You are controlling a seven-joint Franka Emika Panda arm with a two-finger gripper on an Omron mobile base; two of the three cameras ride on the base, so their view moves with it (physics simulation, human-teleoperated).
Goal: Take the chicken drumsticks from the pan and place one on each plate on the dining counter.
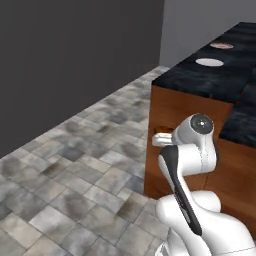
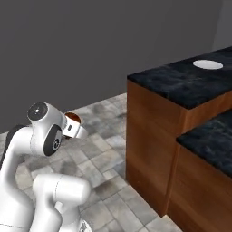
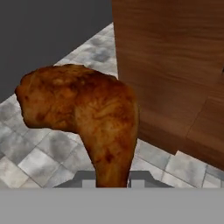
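While the fingers (image 3: 113, 181) grip a drumstick (image 3: 83, 113), the dining counter (image 1: 200, 80) (black-topped) stands on grey tiles (image 1: 75, 175).

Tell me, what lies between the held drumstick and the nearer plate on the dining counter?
In the left base view, between the drumstick in the pincer and the nearer plate lie the counter's wood front and bare black stone top.

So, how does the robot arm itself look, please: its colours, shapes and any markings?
The arm is glossy white, made of rounded, bulbous segments. Dark grey to black strips run along the links, and round grey caps cover the joints. No cables or markings are visible.
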